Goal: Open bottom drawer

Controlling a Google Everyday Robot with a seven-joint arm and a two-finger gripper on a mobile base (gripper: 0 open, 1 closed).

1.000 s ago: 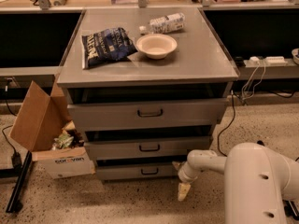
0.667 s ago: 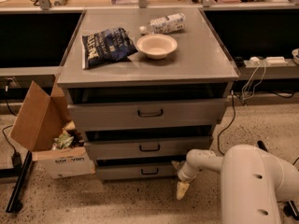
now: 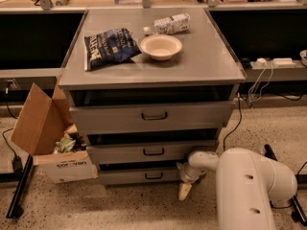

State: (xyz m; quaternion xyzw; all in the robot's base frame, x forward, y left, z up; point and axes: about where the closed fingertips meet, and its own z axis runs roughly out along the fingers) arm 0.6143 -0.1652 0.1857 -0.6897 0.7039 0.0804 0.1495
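The bottom drawer (image 3: 129, 176) is the slimmest grey front at the foot of the grey cabinet (image 3: 211, 66), with a small dark bar handle (image 3: 153, 176) at its centre. A dark gap shows above its front. My gripper (image 3: 184, 189) hangs from the white arm (image 3: 254, 186), low in front of the drawer's right end. It is to the right of the handle, close to the floor and apart from the handle.
A mid-sized drawer (image 3: 153, 152) and a tall top drawer (image 3: 153, 116) sit above. A chip bag (image 3: 109, 47), a bowl (image 3: 160, 47) and a lying bottle (image 3: 170, 24) are on the cabinet top. An open cardboard box (image 3: 53, 143) stands at the left. Cables (image 3: 240, 114) run at the right.
The big white arm link has shifted left in the picture and the gripper has moved slightly left toward the drawer front. The drawers have not moved.
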